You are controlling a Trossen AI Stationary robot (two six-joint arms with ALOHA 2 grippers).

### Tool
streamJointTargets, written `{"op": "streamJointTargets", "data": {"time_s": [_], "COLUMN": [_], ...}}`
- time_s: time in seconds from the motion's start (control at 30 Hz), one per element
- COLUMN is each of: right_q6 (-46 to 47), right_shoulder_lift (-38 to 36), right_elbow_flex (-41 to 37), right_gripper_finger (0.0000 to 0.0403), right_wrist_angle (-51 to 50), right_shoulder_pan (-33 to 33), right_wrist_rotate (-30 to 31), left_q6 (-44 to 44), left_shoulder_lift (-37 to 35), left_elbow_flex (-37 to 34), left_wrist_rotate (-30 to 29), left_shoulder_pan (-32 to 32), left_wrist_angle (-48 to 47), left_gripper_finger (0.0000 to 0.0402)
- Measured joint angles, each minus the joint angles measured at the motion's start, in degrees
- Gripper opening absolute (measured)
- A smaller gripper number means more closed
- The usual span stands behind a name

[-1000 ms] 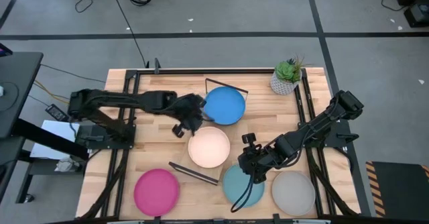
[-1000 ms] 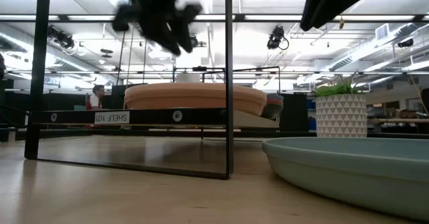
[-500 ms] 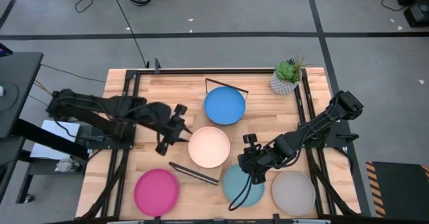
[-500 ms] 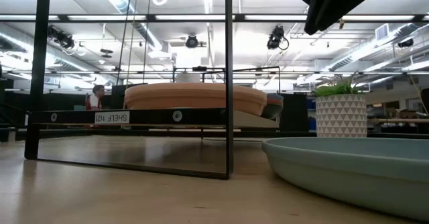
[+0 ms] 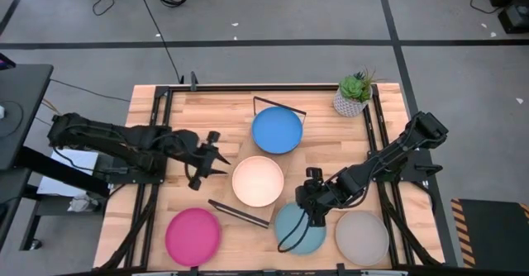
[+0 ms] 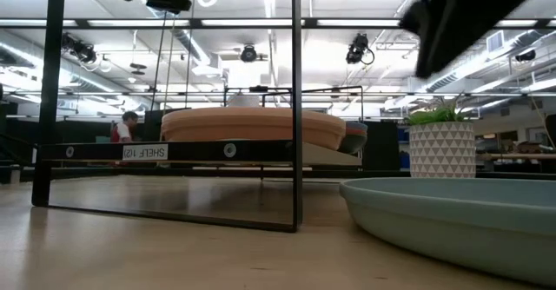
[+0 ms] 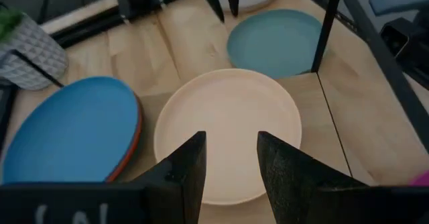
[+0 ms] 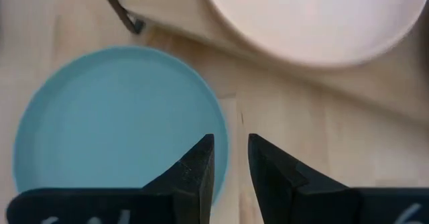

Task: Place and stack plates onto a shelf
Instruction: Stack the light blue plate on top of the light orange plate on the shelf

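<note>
Two dark arms over a slatted tabletop (image 5: 207, 102), left arm (image 5: 107, 140) reaching in from the left edge, right arm (image 5: 388, 160) from the right edge. Long light-wood shelf (image 5: 285, 148) lying across the middle of the table, black wire frames (image 5: 278, 108) at its short ends. Resting on the shelf: blue plate (image 5: 276, 130) stacked on an orange plate (image 7: 134, 147), only the orange rim showing in the left wrist view; beside them the cream plate (image 5: 258, 181). Off the shelf, along the near edge of the table: pink plate (image 5: 193, 235) at left, light blue plate (image 5: 299, 228) in the middle, grey plate (image 5: 361, 236) at right, touching or nearly touching the light blue one. Seen level from the low view, more plate edges behind the cream one on the shelf, colours hard to tell. Small potted plant (image 5: 354, 94) at the far right corner of the table.

Left gripper (image 5: 213, 156) hovering just left of the cream plate, fingers (image 7: 188, 167) parted with a clear gap, nothing between them. Right gripper (image 5: 310, 210) over the far edge of the light blue plate, fingers (image 8: 198, 170) set a narrow gap apart, holding nothing, plate rim well beneath.
</note>
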Motion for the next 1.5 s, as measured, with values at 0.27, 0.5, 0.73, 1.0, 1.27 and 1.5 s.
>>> {"op": "streamJointTargets", "data": {"time_s": [0.27, 0.5, 0.73, 1.0, 1.27, 1.5], "right_q6": [8.40, 9.98, 11.31, 14.66, 15.50, 15.17], "right_shoulder_lift": [0.02, 1.39, 6.31, 7.60, 7.61, 7.61], "right_elbow_flex": [-3.68, -4.14, -3.79, -3.78, -7.37, -10.42], "right_gripper_finger": [0.0101, 0.0101, 0.0101, 0.0110, 0.0180, 0.0187], "right_wrist_angle": [1.45, 5.29, 6.22, -1.02, 1.28, 6.10], "right_shoulder_pan": [-1.07, 0.31, 1.36, 1.30, -0.87, -1.67], "right_wrist_rotate": [-5.91, -5.89, -7.72, -6.85, -7.53, -11.13], "left_q6": [-3.93, -6.17, -6.40, -4.48, -4.48, -4.84], "left_shoulder_lift": [-8.33, -10.42, -10.38, -10.36, -10.10, -10.12], "left_elbow_flex": [-4.31, -4.79, -4.79, -4.79, -4.79, -4.79], "left_wrist_rotate": [0.04, -0.50, -1.74, -1.76, -1.76, -1.73], "left_shoulder_pan": [3.30, 4.90, 6.88, 9.19, 10.95, 10.97], "left_wrist_angle": [-1.13, -3.56, -3.48, -3.34, -3.56, -3.53], "left_gripper_finger": [0.0141, 0.0141, 0.0141, 0.0141, 0.0141, 0.0141]}}
